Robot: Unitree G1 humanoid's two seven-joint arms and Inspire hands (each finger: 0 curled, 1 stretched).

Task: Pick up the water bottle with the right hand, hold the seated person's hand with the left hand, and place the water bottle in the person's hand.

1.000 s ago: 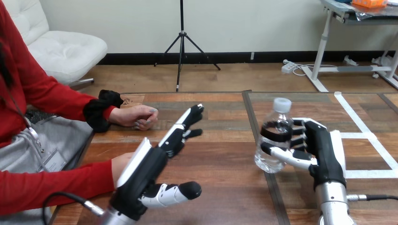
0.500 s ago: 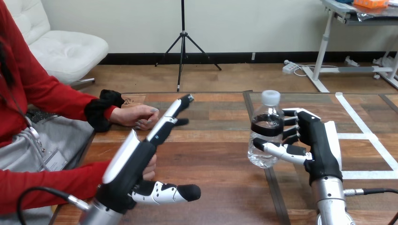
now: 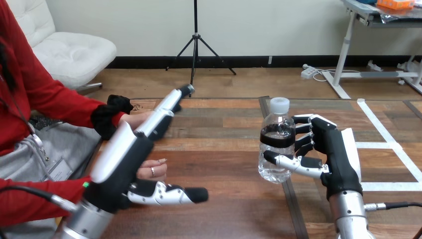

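Observation:
A clear water bottle (image 3: 274, 142) with a white cap and a dark band stands upright at centre right, and my right hand (image 3: 332, 154) is shut on it, thumb across its front and fingers behind. My left hand (image 3: 127, 159) is open at the left, its fingers (image 3: 166, 107) straight and pointing up and away, its thumb (image 3: 171, 195) stretched out to the right. The person's near hand (image 3: 152, 169) lies on the table just right of my left palm, partly hidden behind it. The person's far hand (image 3: 132, 119) rests on the table, partly hidden behind my left fingers.
The wooden table (image 3: 229, 209) has a seam running down its middle under the bottle. White tape lines (image 3: 393, 149) mark the table at the right. The person sits at the left edge.
My left hand has swung left and up, over the person's near hand, fingers now in front of the far hand. My right hand has carried the bottle a little to the left.

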